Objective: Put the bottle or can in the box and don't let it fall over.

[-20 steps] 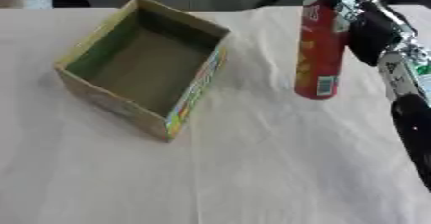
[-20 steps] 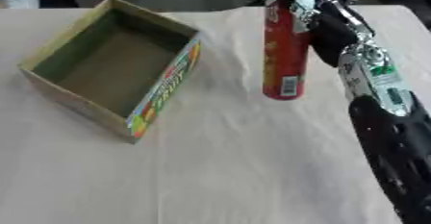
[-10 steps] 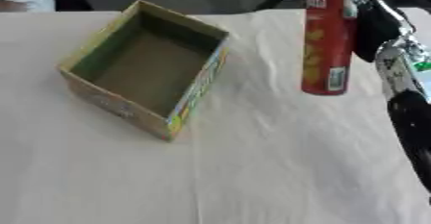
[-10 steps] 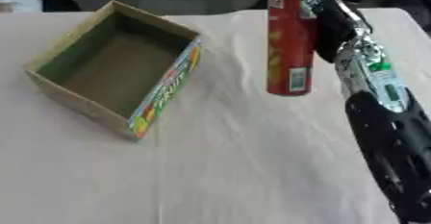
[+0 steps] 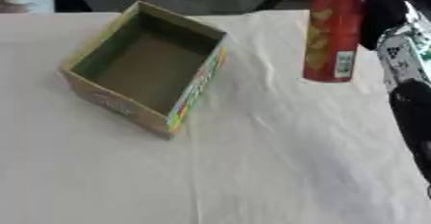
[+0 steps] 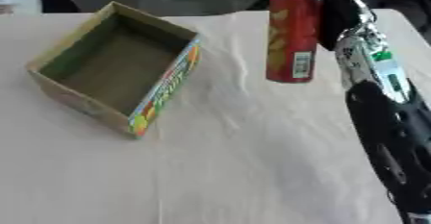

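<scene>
The robot's right arm is black and glossy along the rounded forearm, with a silver section nearer the right hand that carries a small green mark and dark printed specks, and the hand itself looks black.

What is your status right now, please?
Right robot hand shut on red can, upright, clear of the table. Left robot hand not in view. Box open, nothing between.

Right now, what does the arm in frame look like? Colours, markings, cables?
Only the right arm shows, along the view's right edge. The forearm is a glossy black rounded shell; nearer the wrist sits a silver-grey segment with dark speckled markings and a small green patch. The right hand is black. No loose cables are visible.
</scene>
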`<action>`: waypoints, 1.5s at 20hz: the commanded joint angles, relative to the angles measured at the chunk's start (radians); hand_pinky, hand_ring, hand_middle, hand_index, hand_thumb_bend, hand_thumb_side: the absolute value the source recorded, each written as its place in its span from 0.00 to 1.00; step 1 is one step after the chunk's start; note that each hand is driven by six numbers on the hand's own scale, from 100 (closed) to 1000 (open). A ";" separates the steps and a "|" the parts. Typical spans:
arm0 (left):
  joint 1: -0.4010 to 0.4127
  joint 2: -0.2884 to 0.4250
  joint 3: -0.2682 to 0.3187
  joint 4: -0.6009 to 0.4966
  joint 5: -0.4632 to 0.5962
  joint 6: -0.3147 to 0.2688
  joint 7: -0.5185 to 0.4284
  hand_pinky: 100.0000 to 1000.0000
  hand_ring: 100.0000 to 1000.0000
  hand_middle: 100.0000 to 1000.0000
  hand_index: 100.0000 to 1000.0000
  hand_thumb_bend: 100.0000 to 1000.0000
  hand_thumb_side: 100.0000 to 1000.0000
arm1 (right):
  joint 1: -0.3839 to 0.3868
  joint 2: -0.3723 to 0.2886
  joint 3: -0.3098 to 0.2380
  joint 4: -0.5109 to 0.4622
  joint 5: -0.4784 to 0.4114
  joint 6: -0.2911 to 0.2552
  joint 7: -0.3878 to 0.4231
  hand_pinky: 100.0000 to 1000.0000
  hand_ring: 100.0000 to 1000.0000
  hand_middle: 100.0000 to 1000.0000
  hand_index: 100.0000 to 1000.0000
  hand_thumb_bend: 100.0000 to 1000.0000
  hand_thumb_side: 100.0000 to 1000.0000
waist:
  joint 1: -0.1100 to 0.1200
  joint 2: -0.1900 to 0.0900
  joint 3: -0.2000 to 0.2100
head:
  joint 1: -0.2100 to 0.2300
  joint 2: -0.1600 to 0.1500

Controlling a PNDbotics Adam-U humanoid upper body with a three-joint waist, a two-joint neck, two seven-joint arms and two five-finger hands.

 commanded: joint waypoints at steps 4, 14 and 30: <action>0.018 0.038 0.024 -0.021 -0.010 0.004 0.018 0.76 1.00 0.87 0.68 0.21 0.93 | -0.010 -0.047 -0.002 -0.066 -0.034 -0.027 -0.024 0.88 0.25 0.35 0.17 0.00 0.34 | 0.001 -0.041 -0.001 | -0.002 0.007; 0.041 0.036 0.021 -0.016 -0.010 0.007 0.013 0.76 1.00 0.87 0.67 0.22 0.94 | -0.037 -0.049 0.049 -0.153 -0.013 -0.089 -0.118 0.86 0.25 0.34 0.17 0.00 0.28 | 0.002 -0.054 -0.005 | 0.005 0.021; 0.056 0.026 0.002 -0.026 -0.010 0.001 -0.004 0.76 1.00 0.86 0.67 0.22 0.93 | -0.193 0.020 0.204 -0.003 0.149 -0.134 -0.219 0.84 0.26 0.34 0.19 0.00 0.23 | -0.010 -0.086 0.033 | -0.041 0.048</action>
